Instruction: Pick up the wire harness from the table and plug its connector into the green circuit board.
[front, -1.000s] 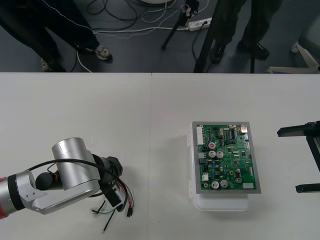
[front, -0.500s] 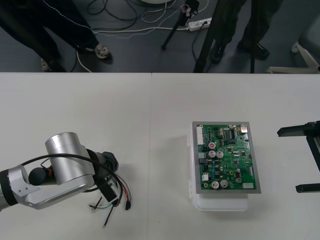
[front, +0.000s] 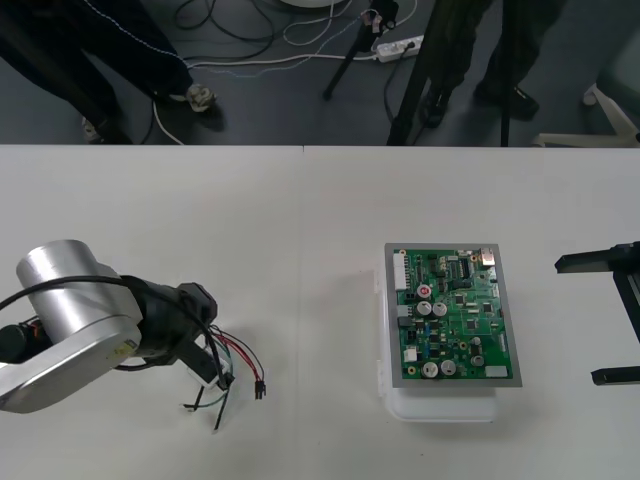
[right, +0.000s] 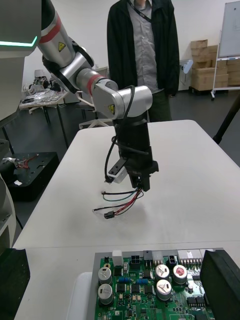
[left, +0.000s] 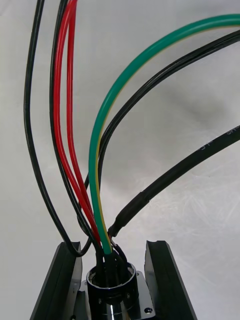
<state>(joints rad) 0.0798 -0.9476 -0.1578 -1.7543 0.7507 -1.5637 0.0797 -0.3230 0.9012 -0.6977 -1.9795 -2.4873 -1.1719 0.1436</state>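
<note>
Front view: at the lower left, the left gripper (front: 212, 368) is clamped on the harness (front: 238, 372). The board (front: 455, 315) sits right of centre, well apart. The right gripper (front: 606, 320) is at the right edge, fingers apart.
Right wrist view: the wires droop below the left gripper, beyond the board.
Left wrist view: both fingers (left: 64, 282) pinch the metal socket (left: 112, 287).

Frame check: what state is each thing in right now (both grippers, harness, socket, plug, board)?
Left gripper: shut on the socket, over the table's left part.
Wire harness: held at its socket end, wires hanging down.
Socket: clamped between the left fingers.
Plug: dangling free, not in the board.
Green circuit board: flat on its white base, harness not connected.
Right gripper: open, parked at the table's right side.
</note>
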